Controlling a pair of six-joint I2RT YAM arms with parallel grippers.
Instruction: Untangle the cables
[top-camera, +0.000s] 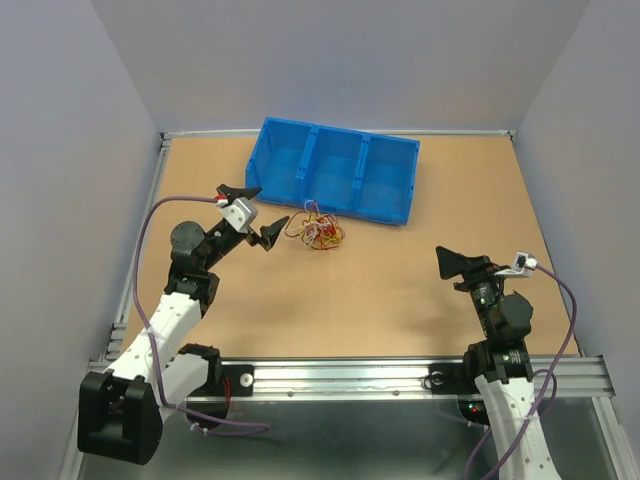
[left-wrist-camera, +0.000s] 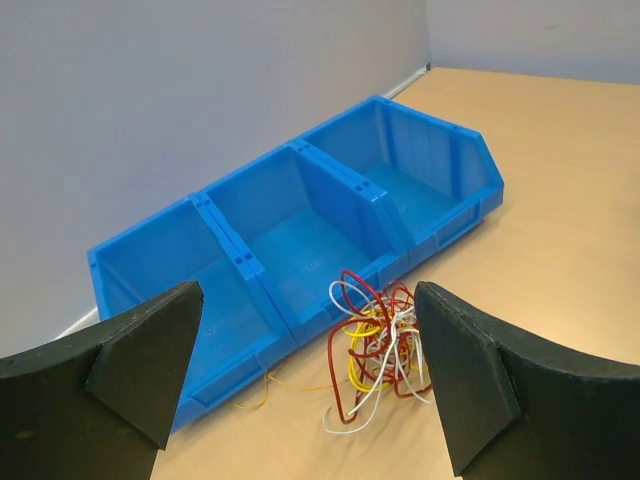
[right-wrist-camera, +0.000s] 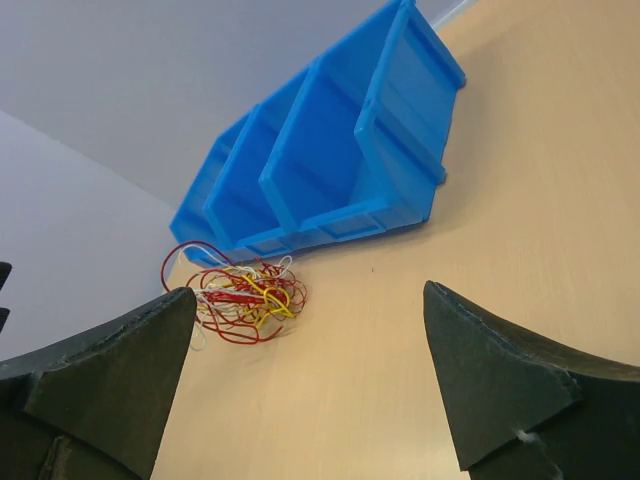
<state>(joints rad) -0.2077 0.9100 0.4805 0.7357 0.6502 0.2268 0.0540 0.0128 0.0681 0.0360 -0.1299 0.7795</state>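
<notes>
Top view: the cables lie in one small clump on the tabletop, just in front of the bin. The left tool hangs just left of the clump, wide and empty. The right tool is well apart from it, near the right side.

Left wrist: the cables show between the wide-spread fingers, near the bin's front.

Right wrist: the tool is wide and empty, with the cables by its left finger.
</notes>
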